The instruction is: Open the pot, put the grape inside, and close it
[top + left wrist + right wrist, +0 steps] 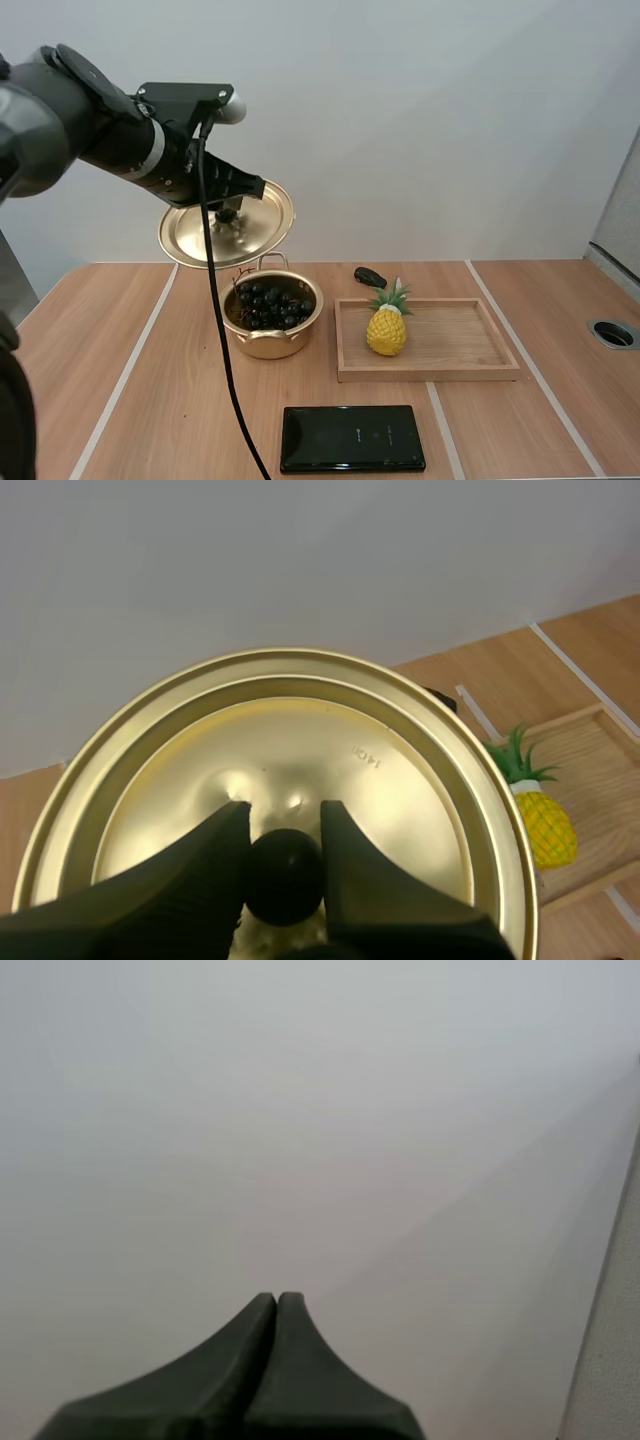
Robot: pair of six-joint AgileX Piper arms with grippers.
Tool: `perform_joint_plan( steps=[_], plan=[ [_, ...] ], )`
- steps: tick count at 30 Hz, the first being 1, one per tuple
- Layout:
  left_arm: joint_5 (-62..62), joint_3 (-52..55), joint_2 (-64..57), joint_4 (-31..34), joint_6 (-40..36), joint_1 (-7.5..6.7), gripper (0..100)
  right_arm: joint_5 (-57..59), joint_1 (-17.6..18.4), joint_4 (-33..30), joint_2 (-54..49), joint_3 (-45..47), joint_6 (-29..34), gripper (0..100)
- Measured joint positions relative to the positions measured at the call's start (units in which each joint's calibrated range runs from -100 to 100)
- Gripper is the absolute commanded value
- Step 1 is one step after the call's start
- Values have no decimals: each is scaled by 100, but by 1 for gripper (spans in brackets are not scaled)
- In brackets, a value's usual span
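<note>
Two tools, left tool [285, 815] gripping half-hidden lid knob [285, 882] above pot [272, 342], right tool [277, 1305] clenched empty.

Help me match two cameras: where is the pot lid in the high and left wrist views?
High view: lid, tilted in the left gripper, raised above the pot of grapes.
Left wrist view: lid, its knob pinched between that gripper's fingers.
Shared landmark: the pineapple on the wooden tray.

Gold lid [400, 780], gold pot [270, 346], seemingly black grapes [270, 303], yellow pineapple [386, 333]
</note>
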Motion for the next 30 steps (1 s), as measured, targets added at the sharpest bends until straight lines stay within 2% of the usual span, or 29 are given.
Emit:
perform_joint_plan(
  steps=[5, 13, 15, 20, 21, 25, 27, 30],
  plan=[
    [-22, 226, 296, -406, 310, 0, 0, 38, 0, 48, 0, 0, 0, 0],
    [-426, 252, 708, -565, 634, 0, 0, 38, 0, 59, 0, 0, 0, 0],
    [-610, 252, 798, -563, 744, -66, 0, 45, 0, 59, 0, 0, 0, 0],
    [-1232, 390, 913, -451, 813, -421, 0, 58, 0, 70, 0, 0, 0, 0],
    [-1522, 463, 927, -399, 825, -566, 0, 58, 0, 70, 0, 0, -10, 0],
    [-2285, 600, 939, -144, 816, -873, 0, 114, 0, 70, 0, 0, -89, 0],
    [-2604, 643, 952, -42, 792, -975, 0, 173, 0, 70, 0, 0, -89, 0],
    [-2868, 644, 1092, 138, 680, -1034, 0, 236, 0, 70, 0, 0, -102, 0]
  ],
)
